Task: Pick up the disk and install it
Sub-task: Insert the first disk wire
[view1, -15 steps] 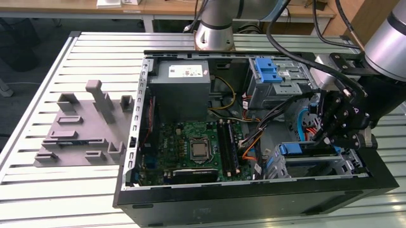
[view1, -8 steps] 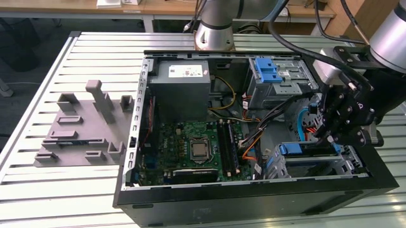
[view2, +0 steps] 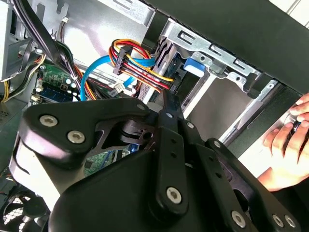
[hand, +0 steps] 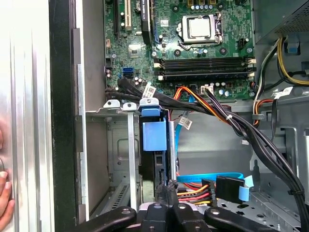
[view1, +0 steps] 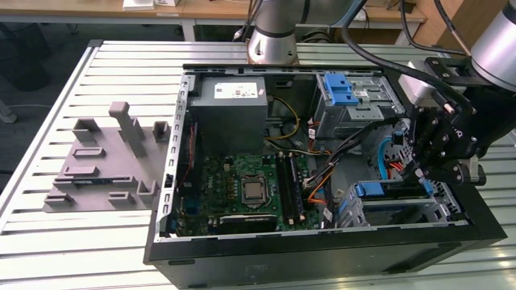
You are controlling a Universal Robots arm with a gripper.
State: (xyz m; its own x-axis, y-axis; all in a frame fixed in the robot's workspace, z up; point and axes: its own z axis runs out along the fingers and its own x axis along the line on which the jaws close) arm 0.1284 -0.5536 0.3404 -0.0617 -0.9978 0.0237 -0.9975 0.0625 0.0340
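Evidently mid-install: the blue-bracketed black disk (hand: 154,137) stands edgewise in the grey metal cage (hand: 120,104) by the black case's (view1: 322,257) corner, the black gripper (hand: 166,191) clenched empty against its end; seating likely needs a straight push.

arm (view1: 278,30): silver-grey tube, dark joint band
hand (view1: 439,142): black linked plates, silver screws
cables (view1: 379,57): black

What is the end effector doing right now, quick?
End effector: closed, tips at the disk; it is not gripping the disk.
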